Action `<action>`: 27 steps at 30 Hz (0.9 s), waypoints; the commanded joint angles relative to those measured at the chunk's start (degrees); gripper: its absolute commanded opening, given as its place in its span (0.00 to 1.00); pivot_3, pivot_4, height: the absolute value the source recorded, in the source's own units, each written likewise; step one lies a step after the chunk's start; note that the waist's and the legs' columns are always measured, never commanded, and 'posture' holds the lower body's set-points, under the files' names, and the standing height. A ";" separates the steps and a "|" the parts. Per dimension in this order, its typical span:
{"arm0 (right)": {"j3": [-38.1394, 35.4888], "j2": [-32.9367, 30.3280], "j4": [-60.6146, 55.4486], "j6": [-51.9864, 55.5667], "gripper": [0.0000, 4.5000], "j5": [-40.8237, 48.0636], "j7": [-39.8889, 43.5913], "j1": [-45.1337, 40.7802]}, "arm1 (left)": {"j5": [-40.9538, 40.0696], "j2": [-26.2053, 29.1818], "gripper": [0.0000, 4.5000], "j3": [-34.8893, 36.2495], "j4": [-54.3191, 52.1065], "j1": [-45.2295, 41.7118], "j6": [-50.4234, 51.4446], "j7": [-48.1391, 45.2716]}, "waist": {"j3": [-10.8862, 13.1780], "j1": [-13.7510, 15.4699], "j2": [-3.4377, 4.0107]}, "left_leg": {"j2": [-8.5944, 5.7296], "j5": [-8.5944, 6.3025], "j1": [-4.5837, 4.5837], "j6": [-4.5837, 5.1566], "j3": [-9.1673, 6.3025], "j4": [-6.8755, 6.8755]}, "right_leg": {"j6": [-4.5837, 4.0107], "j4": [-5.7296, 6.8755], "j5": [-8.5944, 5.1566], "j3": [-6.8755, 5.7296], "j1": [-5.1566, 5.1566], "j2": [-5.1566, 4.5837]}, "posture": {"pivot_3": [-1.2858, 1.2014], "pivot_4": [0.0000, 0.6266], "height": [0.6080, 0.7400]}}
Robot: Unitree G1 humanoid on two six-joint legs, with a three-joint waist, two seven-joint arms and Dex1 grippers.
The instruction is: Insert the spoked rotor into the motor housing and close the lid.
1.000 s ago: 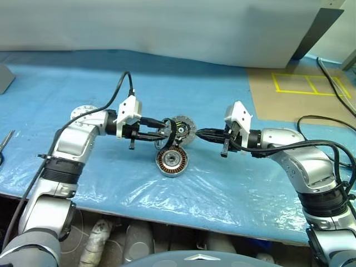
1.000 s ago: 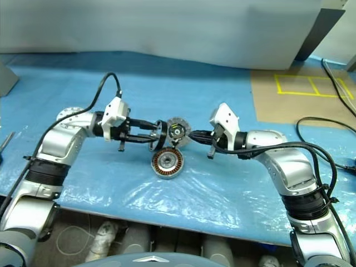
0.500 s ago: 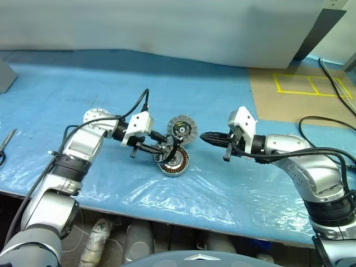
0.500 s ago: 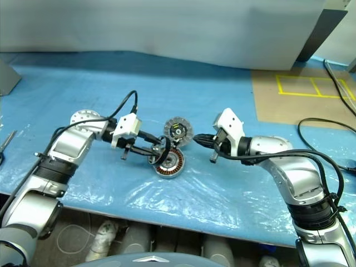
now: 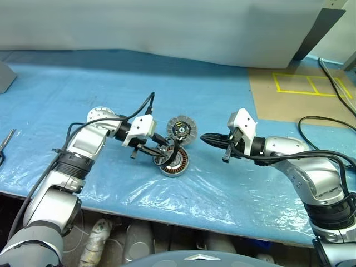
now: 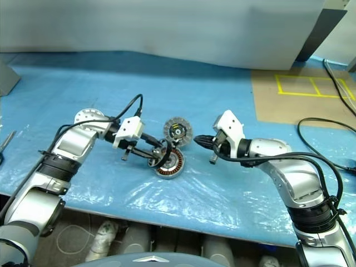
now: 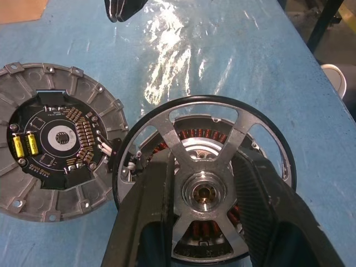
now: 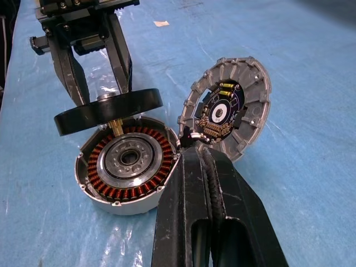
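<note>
Spoked rotor (image 8: 108, 109): held in the left gripper (image 7: 204, 183), whose two black fingers are closed on it across the spokes, either side of the hub; the disc is carried steeply tilted, with a brass shaft stub pointing down from its underside.

Motor housing (image 8: 125, 167): resting open-face up on the blue-covered bench, toward the middle of the near edge, copper windings ringed around a dark centre bore.

Deciding relation: the rotor is poised directly over the housing, just above its rim and not yet seated; in the right wrist view the shaft stub is seen over the windings at the far side, a little off the centre bore. The rotor's axis is judged far from vertical, so levelling and a small shift toward the bore would be needed before lowering.

Lid (image 5: 182, 129): a finned grey disc with a dark circuit board in its face, lying just beside the housing on the side away from the near edge, tethered to it by thin wires.

Right gripper (image 5: 204, 137): fingers pressed together, nothing held, tip close to the lid and housing from the right.

Nearer arm: the left is already at the housing; the right is judged better placed for the lid.

Risk: a tilted rotor could be pulled askew onto the windings.
</note>
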 commanded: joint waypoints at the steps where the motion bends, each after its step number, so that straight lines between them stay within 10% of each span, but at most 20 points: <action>1: -0.20 -0.04 -2.26 -0.92 0.00 0.39 -0.09 0.03 | 0.08 0.06 0.28 0.08 -0.35 -0.77 -1.44 -0.16 | 0.00 0.00 0.00 | 0.00 0.00 0.00 0.00 0.00 0.00 | 0.00 0.00 0.00 0.00 0.00 0.00 | 0.52 0.24 1.00; 12: -0.08 -0.30 -2.06 -0.99 0.00 0.03 -0.23 -0.12 | 0.78 -0.56 0.28 -0.54 0.30 -0.47 -2.99 0.12 | 0.00 0.00 0.00 | 0.00 0.00 0.01 0.00 0.00 0.00 | 0.00 0.01 0.00 0.00 0.00 0.00 | 0.52 0.24 1.00; 18: 0.03 -0.32 -1.76 -1.20 0.00 -0.31 -0.22 -0.15 | 0.39 -1.70 0.69 0.60 0.78 -1.40 -2.04 2.10 | 0.00 0.02 0.00 | 0.00 0.00 0.00 0.00 0.00 0.00 | 0.00 0.00 0.00 0.00 0.00 0.00 | 0.52 0.24 1.00; 27: 0.15 -0.01 -1.57 -1.28 0.00 -0.02 0.13 -0.15 | -4.81 0.80 0.69 4.87 -3.28 -2.40 3.23 1.19 | 0.00 -0.01 0.00 | -0.01 0.00 0.00 0.00 -0.01 0.00 | 0.00 0.00 0.00 0.00 0.00 0.00 | 0.52 0.24 1.00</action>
